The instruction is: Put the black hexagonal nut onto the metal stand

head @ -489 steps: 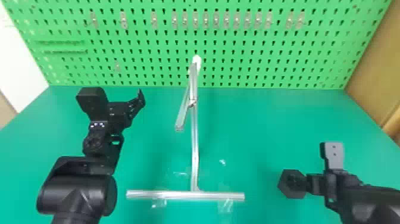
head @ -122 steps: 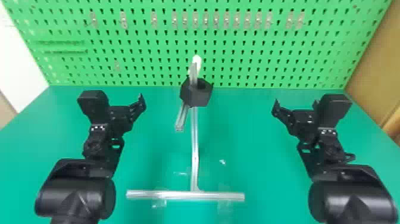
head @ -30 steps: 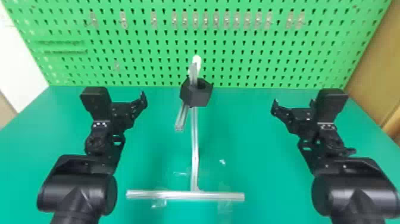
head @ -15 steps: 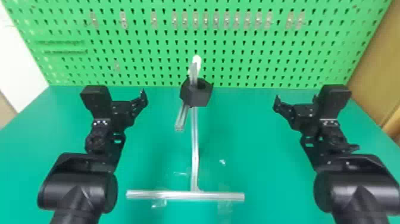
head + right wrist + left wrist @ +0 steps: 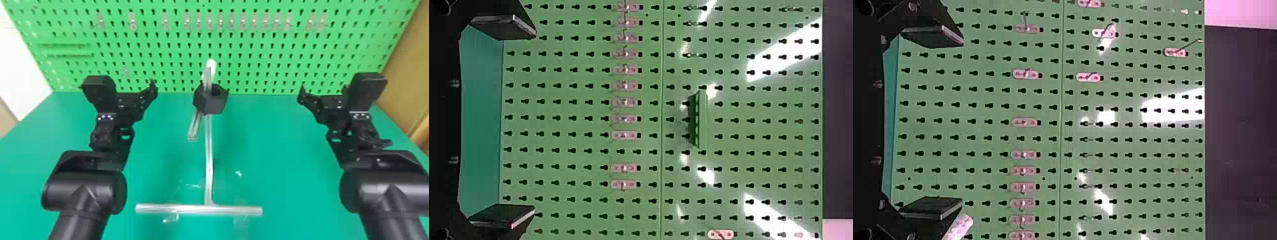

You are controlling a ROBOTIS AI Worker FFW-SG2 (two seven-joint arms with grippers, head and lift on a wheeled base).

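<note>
The black hexagonal nut (image 5: 210,103) sits high on the metal stand (image 5: 208,159) in the head view, around its upper bar, touching neither gripper. To its left is my left gripper (image 5: 117,87), at about the nut's height and apart from it. My right gripper (image 5: 328,91) is on the nut's other side, also with space between them. In the left wrist view the left gripper (image 5: 960,122) has its fingers wide apart and nothing between them. The right gripper (image 5: 534,122) in the right wrist view stands open too, holding nothing.
A green pegboard (image 5: 261,60) with small metal hooks rises behind the green table (image 5: 287,191). The stand's crossbar (image 5: 191,209) lies across the front, with bits of clear tape near it. Brown panelling (image 5: 411,73) stands at the right.
Over the longer span, the nut went from the right gripper at lower right onto the stand, and that gripper opened and withdrew. In the last second the right arm shifted slightly right.
</note>
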